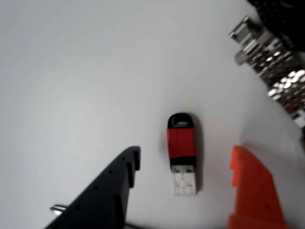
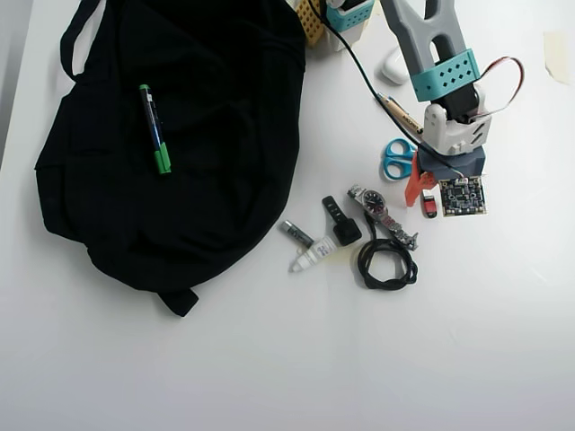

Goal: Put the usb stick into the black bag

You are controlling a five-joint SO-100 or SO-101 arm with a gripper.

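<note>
The usb stick is red with a black loop end and a bare metal plug, and it lies flat on the white table. My gripper is open, with its black finger to the left of the stick and its orange finger to the right, neither touching it. In the overhead view the stick lies just under the gripper. The black bag lies spread out at the far left, well away from the gripper.
A green pen lies on the bag. A metal watch, a coiled black cable, a black fob, a grey cylinder and a white tube lie between bag and gripper. Blue scissors are beside the arm.
</note>
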